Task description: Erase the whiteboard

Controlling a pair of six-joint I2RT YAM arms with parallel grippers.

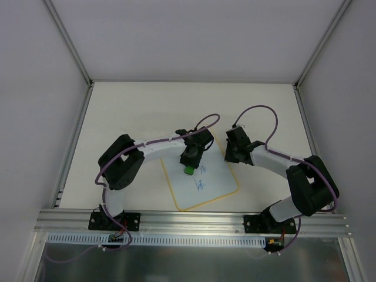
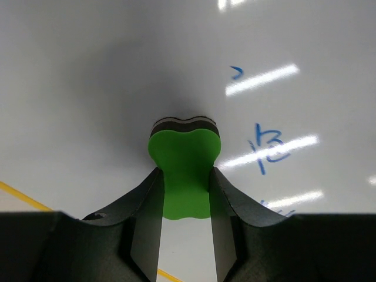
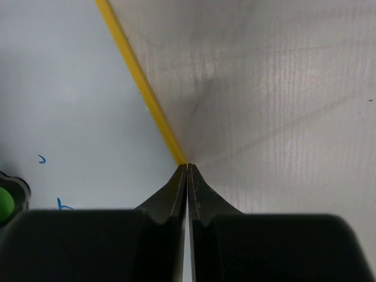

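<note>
The whiteboard (image 1: 214,189) lies flat in the table's middle, pale with a yellow rim and blue marks (image 1: 200,184) near its centre. My left gripper (image 1: 189,167) is shut on the green eraser (image 2: 183,167), pressing it down on the board's upper left part. Blue marks (image 2: 267,148) lie to the right of the eraser in the left wrist view. My right gripper (image 1: 231,157) is shut and empty, its tips (image 3: 187,166) down at the board's yellow rim (image 3: 144,88) on the right edge. The board's surface (image 3: 64,106) and a sliver of the eraser (image 3: 4,202) show in the right wrist view.
The off-white tabletop (image 1: 147,111) surrounds the board, with enclosure walls on three sides. An aluminium rail (image 1: 194,220) carrying both arm bases runs along the near edge.
</note>
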